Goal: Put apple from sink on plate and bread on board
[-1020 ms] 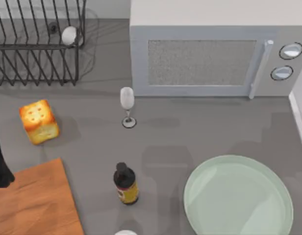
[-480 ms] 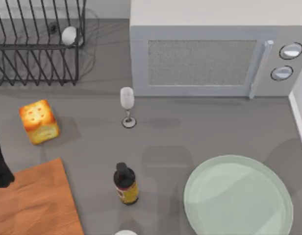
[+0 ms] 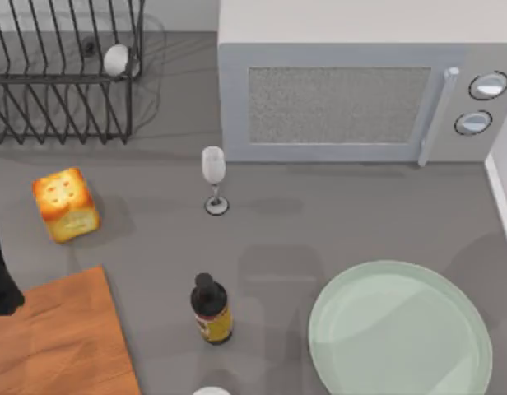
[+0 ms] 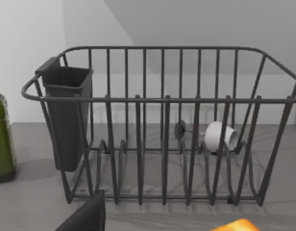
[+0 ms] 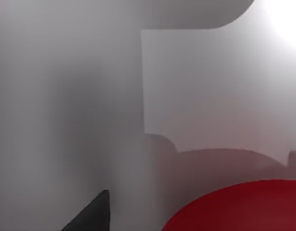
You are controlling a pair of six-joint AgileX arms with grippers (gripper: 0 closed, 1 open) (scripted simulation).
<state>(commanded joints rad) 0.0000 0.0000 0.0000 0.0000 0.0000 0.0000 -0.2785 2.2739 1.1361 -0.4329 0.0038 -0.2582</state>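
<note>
The red apple (image 5: 234, 209) looms very close in the right wrist view, against pale grey sink walls. One dark finger (image 5: 90, 216) of my right gripper shows beside it. The bread (image 3: 66, 204), golden with a toasted crust, sits on the counter at the left, just beyond the far corner of the wooden board (image 3: 56, 337). The mint-green plate (image 3: 399, 329) lies bare at the front right. My left arm (image 3: 0, 280) rests at the left edge, over the board's corner. One of its fingers (image 4: 85, 216) and a sliver of bread (image 4: 239, 225) show in the left wrist view.
A wine glass (image 3: 213, 177) and a dark bottle (image 3: 211, 309) stand mid-counter between bread and plate. A microwave (image 3: 352, 90) fills the back. A wire dish rack (image 3: 64, 74) at the back left holds a white cup (image 3: 116, 59). A green bottle (image 4: 1, 139) stands beside the rack.
Faint shadows on the counter near the right edge have shifted a little. The bread, plate, board and left arm stand as before.
</note>
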